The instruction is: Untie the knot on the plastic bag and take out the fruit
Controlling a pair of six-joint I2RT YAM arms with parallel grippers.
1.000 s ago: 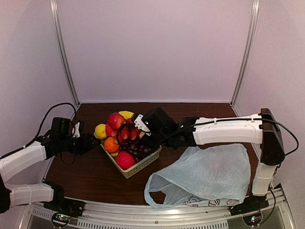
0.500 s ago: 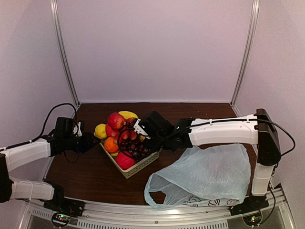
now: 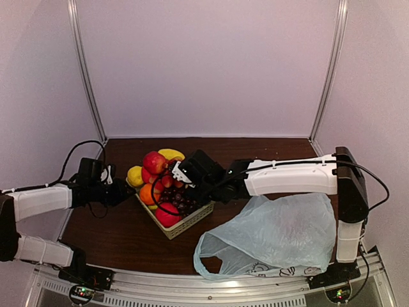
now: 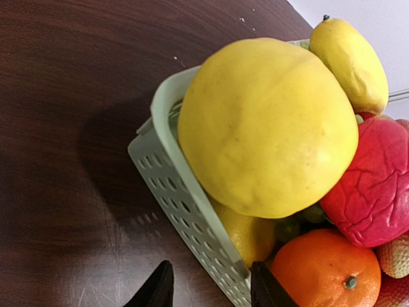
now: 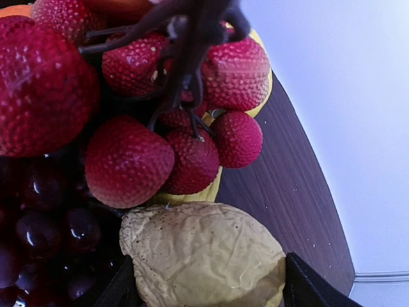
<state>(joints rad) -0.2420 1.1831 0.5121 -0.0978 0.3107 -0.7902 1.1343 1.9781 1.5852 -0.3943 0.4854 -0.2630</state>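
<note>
Plastic bag (image 3: 281,236): lies slack at the near right corner of the worktop (image 3: 268,150), mouth gaping toward the near edge. No knot shows in it, and it cannot be told whether anything is left inside.
Basket (image 4: 160,166): left of the worktop's centre, heaped above its rim.
Right gripper (image 5: 208,288): over the heap, clasping a wrinkled tan fruit (image 5: 204,256) between both fingers, just above the strawberries (image 5: 128,160) and dark grapes (image 5: 38,224).
Left gripper (image 4: 214,291): at the basket's left side, fingers apart and astride its wall, not seen to pinch it.
Large yellow fruit (image 4: 268,121): inside the basket's corner, rising above the rim near the left gripper.
Hazard, release: the heap probably offers no level seat, so a wrinkled tan fruit let go here may roll off onto the worktop.
Hazard, basket: if the left gripper pinches or tugs the thin wall, the basket may tilt or slide and shed the large yellow fruit.
</note>
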